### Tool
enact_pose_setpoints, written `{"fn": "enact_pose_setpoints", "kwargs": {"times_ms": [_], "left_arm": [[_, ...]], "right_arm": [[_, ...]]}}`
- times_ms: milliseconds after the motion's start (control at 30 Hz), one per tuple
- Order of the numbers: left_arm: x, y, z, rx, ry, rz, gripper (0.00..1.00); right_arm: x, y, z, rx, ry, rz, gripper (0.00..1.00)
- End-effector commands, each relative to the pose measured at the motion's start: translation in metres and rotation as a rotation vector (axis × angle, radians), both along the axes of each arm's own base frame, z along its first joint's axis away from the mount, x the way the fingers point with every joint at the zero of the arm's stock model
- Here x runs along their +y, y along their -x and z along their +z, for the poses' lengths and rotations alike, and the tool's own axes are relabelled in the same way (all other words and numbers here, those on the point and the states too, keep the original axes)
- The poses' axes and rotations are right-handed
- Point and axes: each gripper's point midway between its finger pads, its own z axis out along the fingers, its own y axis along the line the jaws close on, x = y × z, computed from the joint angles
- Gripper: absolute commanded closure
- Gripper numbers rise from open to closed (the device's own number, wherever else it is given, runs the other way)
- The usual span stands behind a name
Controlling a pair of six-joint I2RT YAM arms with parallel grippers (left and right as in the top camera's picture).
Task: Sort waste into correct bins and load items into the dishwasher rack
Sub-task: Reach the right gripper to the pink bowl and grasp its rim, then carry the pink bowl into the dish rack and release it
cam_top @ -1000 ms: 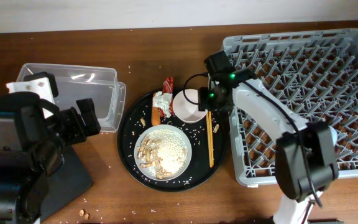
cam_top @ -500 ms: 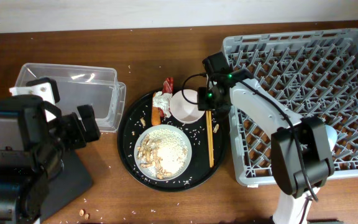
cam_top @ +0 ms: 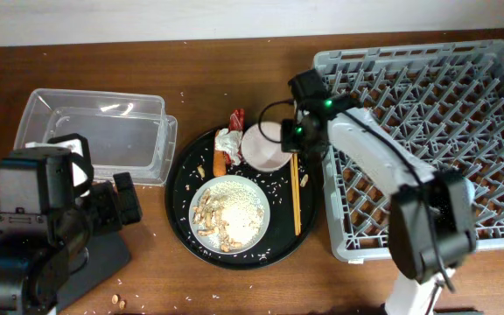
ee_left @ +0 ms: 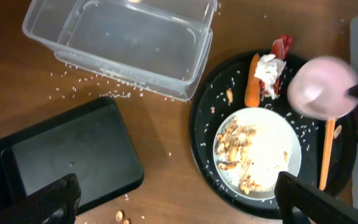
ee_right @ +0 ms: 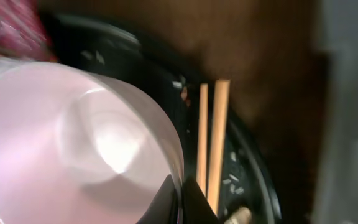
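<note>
white bowl [cam_top: 265,146]: at far edge of round black tray [cam_top: 182,188], just beside chopsticks [cam_top: 296,197]; rim pinched by right fingers [ee_right: 197,205]; whether lifted, cannot tell.
left fingers [ee_left: 48,202]: spread wide, empty, over table [ee_left: 166,183] by flat black tray [ee_left: 67,155].

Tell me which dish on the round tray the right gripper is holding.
The white bowl, its rim pinched by the right gripper. The plate beside it, heaped with rice, is untouched.
</note>
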Motion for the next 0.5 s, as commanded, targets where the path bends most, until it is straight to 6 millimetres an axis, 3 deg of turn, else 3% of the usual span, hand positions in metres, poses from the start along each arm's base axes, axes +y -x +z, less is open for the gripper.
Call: {"fn": "enact_pose_setpoints", "kwargs": {"times_ms": [0, 100, 167, 233, 300, 467], "left_arm": [[0.002, 0.002, 0.002, -0.007, -0.001, 0.018, 0.01], [0.002, 0.002, 0.002, -0.007, -0.001, 0.018, 0.01], [0.002, 0.002, 0.002, -0.007, -0.001, 0.018, 0.01], [0.002, 0.002, 0.002, -0.007, -0.001, 0.018, 0.01], [0.002, 0.002, 0.002, -0.007, -0.001, 0.018, 0.01], [0.002, 0.002, 0.002, -0.006, -0.001, 0.018, 0.01]], "right_arm": [[-0.048, -0.021, 0.103, -0.270, 0.083, -0.128, 0.96], [-0.113, -0.013, 0.156, -0.427, 0.315, -0.299, 0.96], [-0.163, 0.001, 0.192, -0.517, 0.542, -0.448, 0.96], [-0.203, 0.018, 0.215, -0.551, 0.755, -0.567, 0.96], [-0.228, 0.029, 0.218, -0.526, 0.885, -0.621, 0.96], [-0.270, 0.045, 0.194, -0.390, 1.031, -0.662, 0.96]]}}
